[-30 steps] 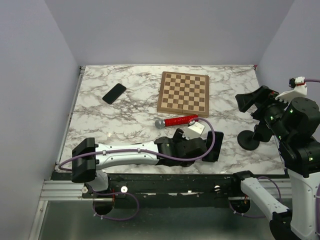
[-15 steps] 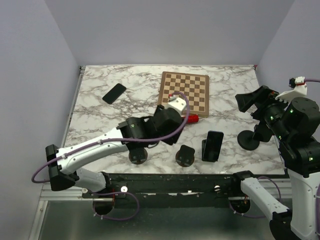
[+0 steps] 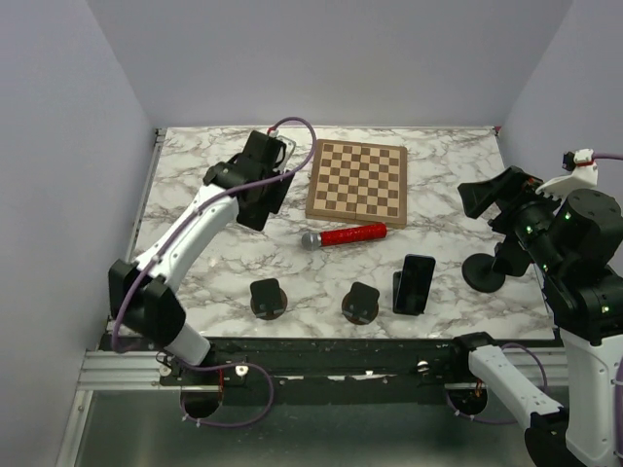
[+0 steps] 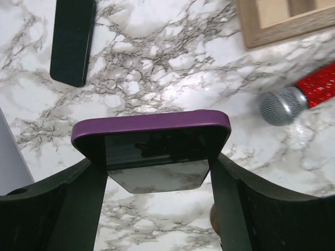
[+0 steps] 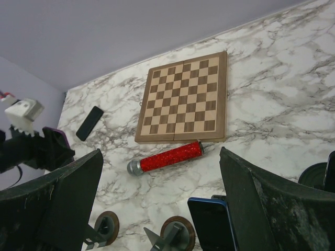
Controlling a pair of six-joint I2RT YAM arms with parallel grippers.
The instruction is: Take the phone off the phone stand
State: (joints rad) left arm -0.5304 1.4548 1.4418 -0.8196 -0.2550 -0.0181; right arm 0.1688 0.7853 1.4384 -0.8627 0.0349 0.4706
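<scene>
Left pincer (image 4: 157,166) is gripping the phone (image 4: 152,137) across its width, one finger on each long edge, jaws partly spread to fit it. The phone has a rounded purple case and a glossy dark screen that is mirroring the marble. It is hanging clear of the tabletop (image 3: 458,156), over the far-left part, well apart from the stands.

A black phone (image 4: 73,42) is lying flat beneath and beyond it. It is a slim slab with rounded corners, not touching the held one.

Right pincer (image 5: 160,157) is gaping fully wide and gripping nothing, raised at the right side.

One stand (image 3: 269,299) and a second stand (image 3: 361,304) are sitting empty near the front edge. Both have round dark bases and short angled props. Just right of them a blue-edged phone (image 3: 414,284) is standing propped upright.

The tabletop is white marble pattern with grey veining. The chessboard (image 3: 357,181) is a square wooden one. The microphone (image 3: 343,235) is lying between the board and the stands, with a red glitter barrel and a silver mesh head pointing left.
</scene>
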